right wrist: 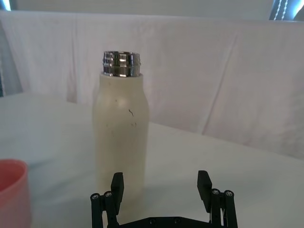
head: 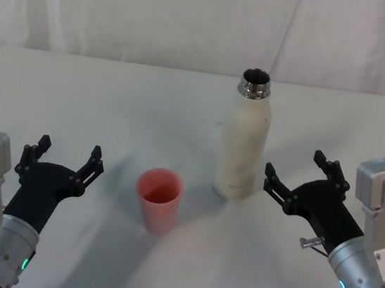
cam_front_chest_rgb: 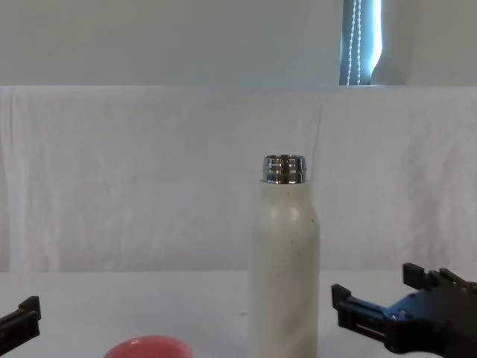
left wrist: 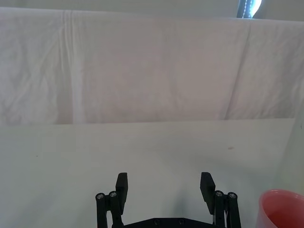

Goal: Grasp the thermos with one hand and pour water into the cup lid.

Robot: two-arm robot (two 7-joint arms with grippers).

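On the white table [head: 78,93], we see the thermos [head: 245,140] standing upright and uncapped, with the cup lid [head: 159,198] upright just to its left and nearer the robot. The right gripper [head: 301,172] hovers just right of the thermos, fingers spread wide and holding nothing, while the left gripper [head: 64,157] waits left of the cup lid, equally wide

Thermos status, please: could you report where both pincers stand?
Left pincer open, left of the cup lid. Right pincer open, just right of the thermos, not touching. Thermos upright, uncapped. Nothing between them.
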